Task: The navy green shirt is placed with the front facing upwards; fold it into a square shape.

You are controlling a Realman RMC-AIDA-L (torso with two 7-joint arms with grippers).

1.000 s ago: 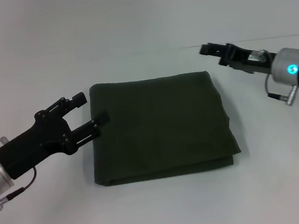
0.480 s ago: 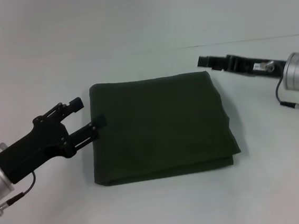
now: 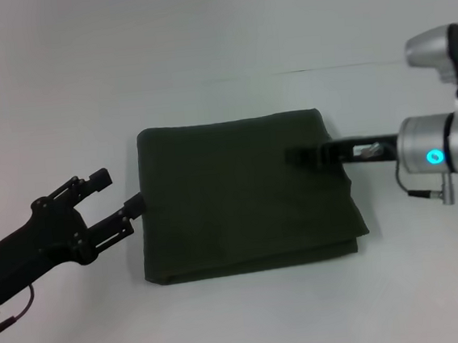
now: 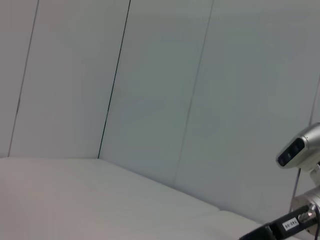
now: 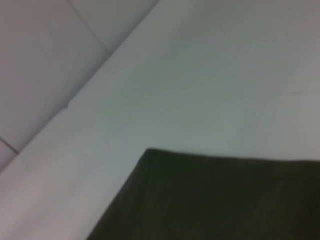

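Observation:
The navy green shirt (image 3: 243, 194) lies folded into a near-square block on the white table, plain green side up. No lettering shows. My left gripper (image 3: 117, 192) hovers just off the shirt's left edge, open, with nothing between its fingers. One fingertip (image 3: 135, 203) is close to the cloth edge. My right gripper (image 3: 294, 155) reaches in from the right, seen edge-on, above the shirt's right part. In the right wrist view a corner of the shirt (image 5: 215, 200) fills the lower area.
The white table (image 3: 217, 51) spreads all round the shirt and meets pale wall panels (image 4: 150, 90) behind. The left wrist view catches the right arm (image 4: 300, 220) at one corner.
The left gripper has drawn back leftward and toward me, off the shirt's edge. The right arm has swung from beyond the far right corner to over the shirt's right part.

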